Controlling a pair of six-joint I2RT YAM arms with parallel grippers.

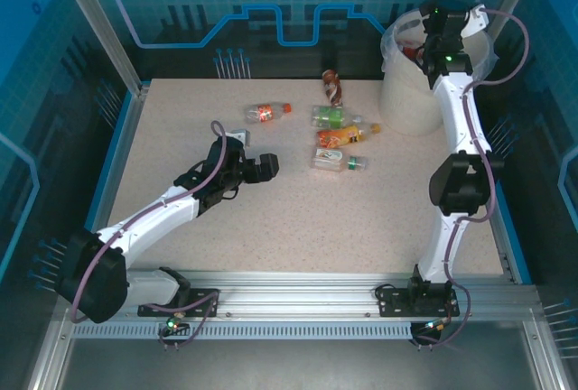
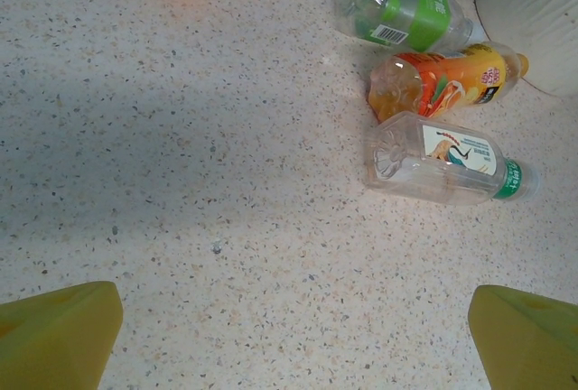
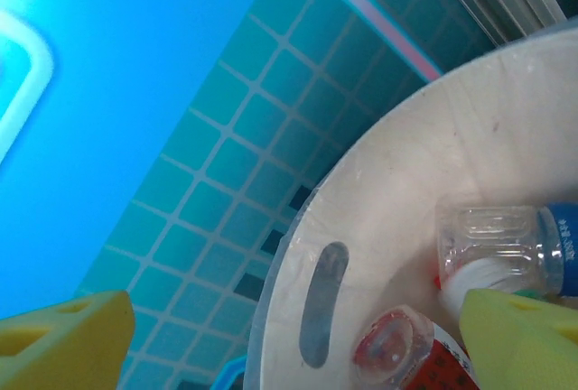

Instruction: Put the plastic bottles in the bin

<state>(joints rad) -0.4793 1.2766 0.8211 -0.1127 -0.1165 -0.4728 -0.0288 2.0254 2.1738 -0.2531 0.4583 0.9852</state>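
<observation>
Bin: a cream-white round bucket (image 1: 408, 101) with a clear bag folded over its rim, standing at the far right corner of the speckled table (image 1: 271, 227).
Right gripper (image 3: 298, 318): above the bin's mouth, its camera looking down inside. The yellow fingers (image 3: 68, 336) are spread wide with nothing between them.
Inside the bin: a blue-label bottle (image 3: 506, 246) lies against the inner wall. A red-label bottle (image 3: 406, 354) lies just beside it, its base turned up toward the camera.
Left gripper (image 2: 293, 318): well to the left of the bin, over bare tabletop, jaws wide apart and empty.
Green-label bottle (image 2: 402, 15): on its side on the table, just left of the bin's base.
Orange bottle (image 2: 442, 83): crushed, lying just on the near side of the green-label bottle. Its cap is close to the bin's wall; contact cannot be told.
Green-cap bottle (image 2: 447, 162): clear with a white label, on its side, third in that row and a little farther from the bin.
Orange-cap bottle (image 1: 268, 113): lying farther left of the bin than those three, apart from them.
Brown crushed bottle (image 1: 332, 86): twisted, left of the bin near the table's far edge.
</observation>
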